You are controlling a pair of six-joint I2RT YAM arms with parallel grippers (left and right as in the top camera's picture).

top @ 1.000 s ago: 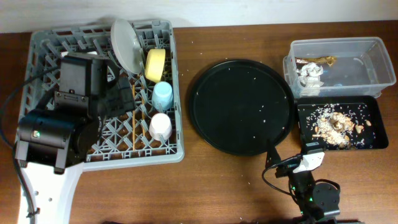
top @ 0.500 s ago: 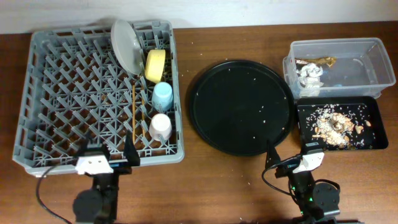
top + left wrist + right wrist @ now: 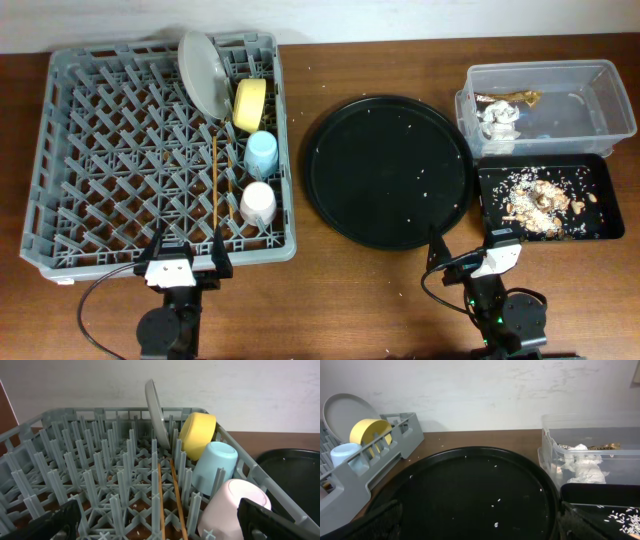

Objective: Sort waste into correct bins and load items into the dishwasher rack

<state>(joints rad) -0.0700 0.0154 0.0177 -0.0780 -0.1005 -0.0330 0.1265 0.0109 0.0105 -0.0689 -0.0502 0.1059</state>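
The grey dishwasher rack point(image 3: 100, 150) holds the grey-green plate point(image 3: 203, 70) on edge, the yellow bowl point(image 3: 249, 103), the blue cup point(image 3: 262, 153), the pink cup point(image 3: 258, 203) and the wooden chopsticks point(image 3: 214, 185). They also show in the left wrist view: plate point(image 3: 156, 410), bowl point(image 3: 198, 434), blue cup point(image 3: 215, 466), pink cup point(image 3: 232, 507), chopsticks point(image 3: 161, 500). The clear tub point(image 3: 600, 95) holds white tissue point(image 3: 497, 120) and a brown-gold wrapper point(image 3: 508, 98). The black tray point(image 3: 600, 175) holds food scraps point(image 3: 540, 200). My left gripper point(image 3: 187, 258) is open and empty at the rack's front edge. My right gripper point(image 3: 465, 252) is open and empty.
A large round black tray point(image 3: 388, 170) with scattered white crumbs lies between the rack and the bins; it fills the right wrist view point(image 3: 475, 495). The tub point(image 3: 590, 455) stands to its right. A pale wall runs behind the table.
The left arm has drawn back from over the rack to the front edge and now sits low there, fingers open. The right arm has not moved.
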